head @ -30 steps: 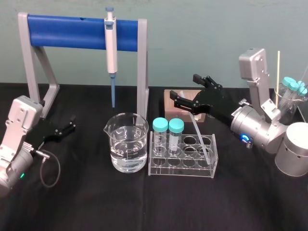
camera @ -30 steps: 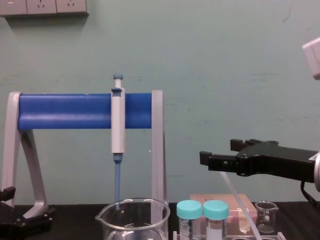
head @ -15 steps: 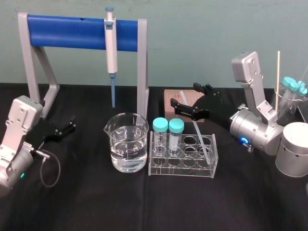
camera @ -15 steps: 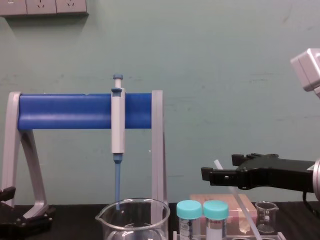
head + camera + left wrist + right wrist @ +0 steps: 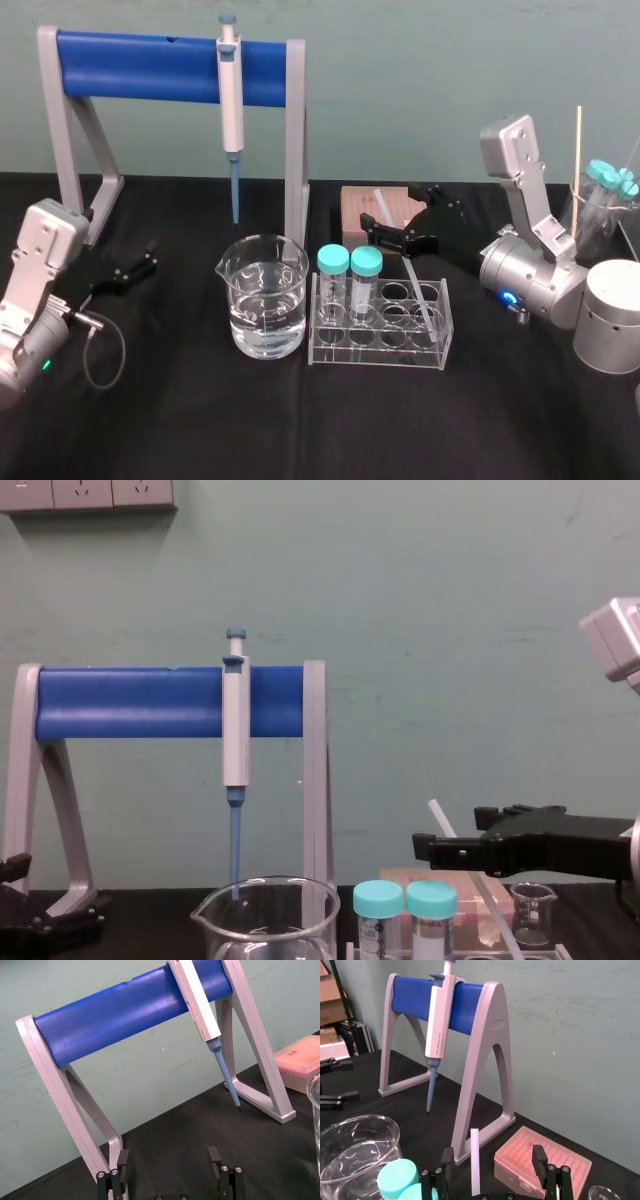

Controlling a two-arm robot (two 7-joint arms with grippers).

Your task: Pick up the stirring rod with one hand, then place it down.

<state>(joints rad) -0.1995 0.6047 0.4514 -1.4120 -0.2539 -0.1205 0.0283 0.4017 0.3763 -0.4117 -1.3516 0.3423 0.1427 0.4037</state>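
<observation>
Black cloth (image 5: 300, 420) and green wall (image 5: 420, 90) frame the stirring rod (image 5: 475, 1160) between the right gripper (image 5: 492, 1154) fingers (image 5: 539, 1156), apart like the left gripper (image 5: 169, 1152).

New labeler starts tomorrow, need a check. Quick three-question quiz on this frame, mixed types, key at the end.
1. True or false: the right gripper is clamped shut on the stirring rod.
2. The stirring rod's lower end sits in: A) the large beaker B) the clear tube rack C) the pink tip box.
3. Fill in: the ____ gripper lies parked beside the pipette stand's foot.
Key: 1 false, its jaws stand open either side of the rod; 2 B; 3 left gripper.
</observation>
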